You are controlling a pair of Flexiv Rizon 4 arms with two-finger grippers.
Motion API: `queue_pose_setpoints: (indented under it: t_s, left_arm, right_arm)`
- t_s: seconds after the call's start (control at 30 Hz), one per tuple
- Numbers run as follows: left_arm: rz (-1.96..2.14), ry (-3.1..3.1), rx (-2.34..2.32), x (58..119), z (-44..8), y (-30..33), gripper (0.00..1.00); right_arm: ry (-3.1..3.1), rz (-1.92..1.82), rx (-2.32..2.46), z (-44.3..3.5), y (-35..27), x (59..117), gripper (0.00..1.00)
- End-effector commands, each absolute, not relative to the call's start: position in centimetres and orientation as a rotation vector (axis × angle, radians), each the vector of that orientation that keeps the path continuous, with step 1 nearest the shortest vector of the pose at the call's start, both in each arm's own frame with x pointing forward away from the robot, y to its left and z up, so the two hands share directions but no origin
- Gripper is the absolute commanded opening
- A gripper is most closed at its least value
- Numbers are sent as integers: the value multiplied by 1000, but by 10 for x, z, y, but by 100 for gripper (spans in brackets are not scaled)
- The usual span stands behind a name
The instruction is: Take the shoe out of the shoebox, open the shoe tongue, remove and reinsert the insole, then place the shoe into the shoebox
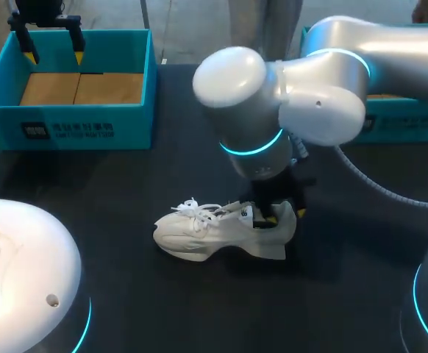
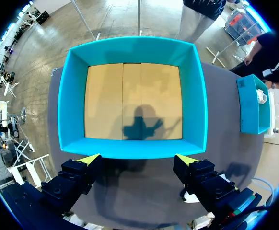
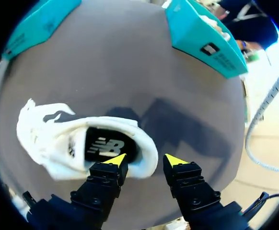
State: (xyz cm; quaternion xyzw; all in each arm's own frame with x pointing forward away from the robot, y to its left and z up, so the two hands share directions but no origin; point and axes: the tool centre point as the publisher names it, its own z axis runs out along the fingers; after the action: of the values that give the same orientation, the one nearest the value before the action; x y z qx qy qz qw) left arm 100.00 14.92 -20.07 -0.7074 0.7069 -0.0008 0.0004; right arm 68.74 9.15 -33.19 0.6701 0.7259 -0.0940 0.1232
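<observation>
A white shoe [image 1: 199,235] stands on its sole on the dark table, laces toward the left. In the right wrist view the shoe [image 3: 48,139] shows its black insole [image 3: 106,146] through the opening. My right gripper [image 1: 286,215] hangs over the heel. Its fingers [image 3: 145,160] straddle the heel collar, one over the opening and one outside with a gap, so it is open. The teal shoebox [image 1: 67,118] stands at the back left, holding only its brown cardboard floor. My left gripper [image 1: 54,53] hovers open above the shoebox [image 2: 72,96], with nothing between its fingers [image 2: 138,160].
A second teal box [image 1: 390,121] stands at the back right, partly behind my right arm; the right wrist view shows this box [image 3: 202,33] beyond the shoe. Dark bare tabletop [image 1: 126,184] lies between the shoe and the shoebox.
</observation>
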Motion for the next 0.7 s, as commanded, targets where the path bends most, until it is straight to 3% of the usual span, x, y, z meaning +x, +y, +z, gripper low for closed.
queue_pose_setpoints:
  t_s: [0.03, 0.2, 0.27, 0.33, 0.37, 0.7]
  left_arm:
    - [-2, 2220, -2222, 1000, -200, 149, 100]
    - [-2, 2220, -2222, 1000, -200, 149, 100]
    - [-2, 2220, -2222, 1000, -200, 149, 100]
    - [-2, 2220, -2222, 1000, -200, 149, 100]
    - [-2, 2220, -2222, 1000, -200, 149, 100]
    - [-2, 2220, -2222, 1000, -200, 149, 100]
  right_arm:
    - [2218, -199, 1880, -316, 88, 681, 58]
    - [2379, -70, 1733, -300, 95, 676, 56]
    - [2449, -3, 1665, -295, 97, 674, 66]
    - [2548, 84, 1574, -289, 99, 671, 97]
    - [2588, 115, 1510, -287, 99, 671, 100]
    - [2765, 303, 1035, -267, 97, 671, 100]
